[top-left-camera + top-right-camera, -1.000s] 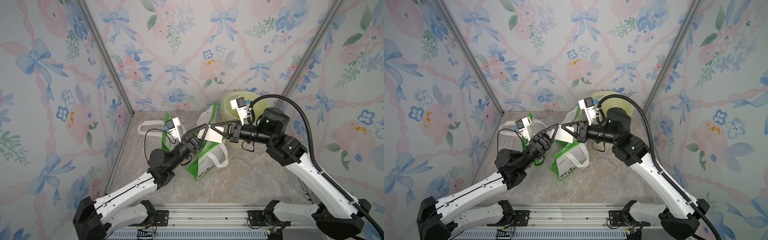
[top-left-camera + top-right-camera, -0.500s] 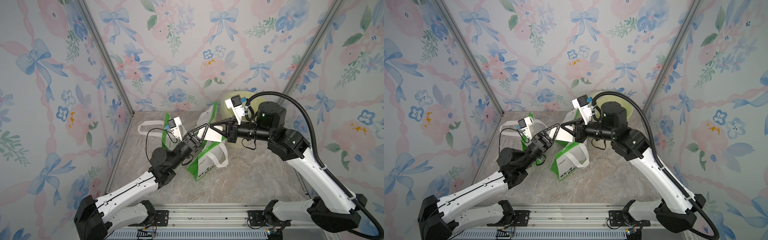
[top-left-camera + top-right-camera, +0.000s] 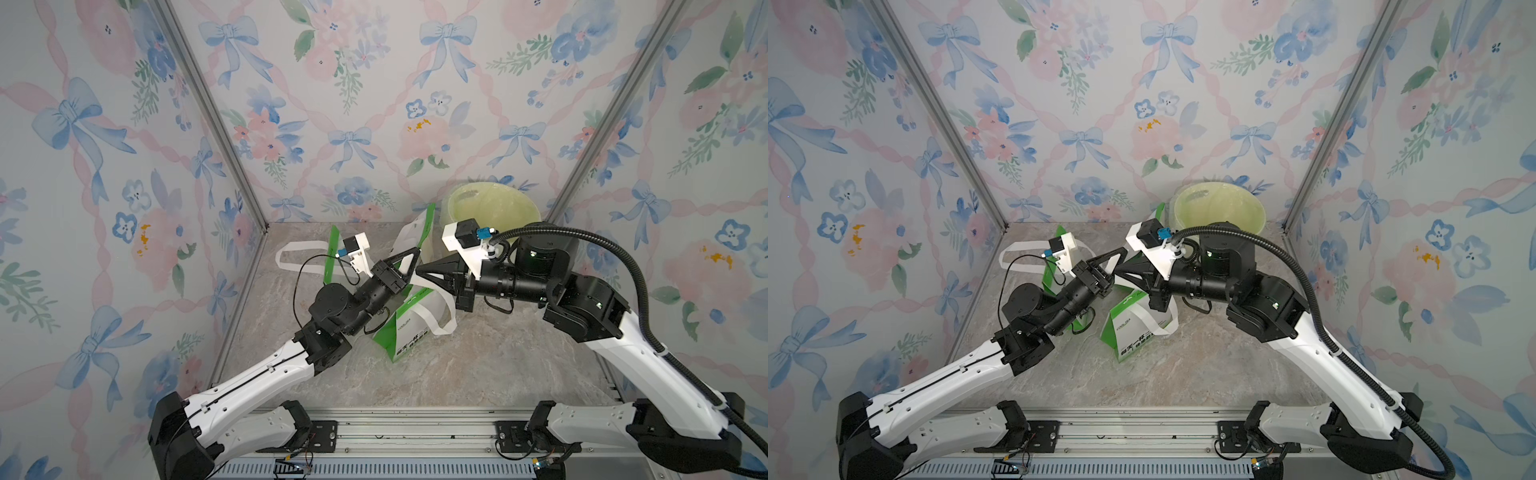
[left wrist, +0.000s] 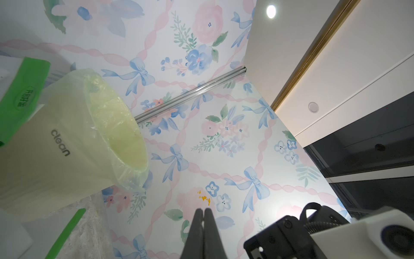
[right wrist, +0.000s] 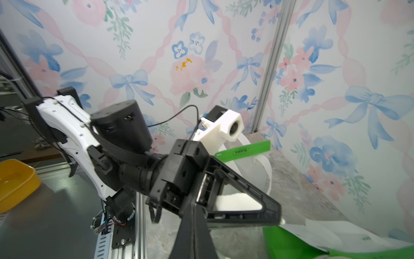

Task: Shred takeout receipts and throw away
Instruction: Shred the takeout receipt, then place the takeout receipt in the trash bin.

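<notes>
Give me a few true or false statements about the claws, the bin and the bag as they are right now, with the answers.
1. The left claw and the right claw are both shut. True.
2. The bin lies tipped over on its side. False: it stands upright in the back corner, opening upward.
3. The bin has a plastic liner folded over its rim. True.
4. The right claw reaches down into the bin. False: it points away from the bin, toward the left claw.
5. A green-and-white bag sits beneath the two claws. True.
</notes>
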`<state>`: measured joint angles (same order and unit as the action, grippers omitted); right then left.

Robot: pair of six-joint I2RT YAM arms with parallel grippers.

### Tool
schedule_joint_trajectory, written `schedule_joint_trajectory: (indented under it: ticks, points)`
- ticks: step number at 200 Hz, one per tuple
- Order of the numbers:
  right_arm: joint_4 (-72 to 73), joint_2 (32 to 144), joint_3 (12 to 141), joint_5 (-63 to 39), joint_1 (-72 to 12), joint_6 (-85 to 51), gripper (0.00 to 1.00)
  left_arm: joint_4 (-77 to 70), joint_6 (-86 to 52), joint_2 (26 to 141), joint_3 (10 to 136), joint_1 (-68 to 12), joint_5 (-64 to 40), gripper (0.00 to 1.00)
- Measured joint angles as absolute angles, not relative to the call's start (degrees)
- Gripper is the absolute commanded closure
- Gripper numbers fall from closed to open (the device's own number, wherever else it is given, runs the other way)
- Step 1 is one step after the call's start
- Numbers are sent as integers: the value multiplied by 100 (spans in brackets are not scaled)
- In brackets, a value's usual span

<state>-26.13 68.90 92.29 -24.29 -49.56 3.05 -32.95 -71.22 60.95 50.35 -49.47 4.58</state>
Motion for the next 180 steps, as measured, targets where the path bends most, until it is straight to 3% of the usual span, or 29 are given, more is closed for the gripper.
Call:
schedule_joint_trajectory:
  ticks: [29,53,114,126,142,180]
  points:
    - [-1726,6486,8663,-2622,-4180,-370,100,-3201,-7120,6171,5035,-4923,563,100]
    - [-1452,6508,8501,-1876,-3315,-727,100,-3157,-7072,6173,5035,-4912,574,100]
    - [-1697,8405,9308,252,-1769,-998,99,-3153,-6735,6173,5085,-4908,545,100]
    - [-1820,8790,9476,478,-1643,-985,91,-3155,-6665,6173,5129,-4908,526,100]
    - [-2036,9229,9629,681,-1549,-987,70,-3155,-6591,6173,5192,-4908,506,100]
    - [-2622,9526,9756,843,-1555,-770,41,-3159,-6423,6241,5286,-4908,416,100]
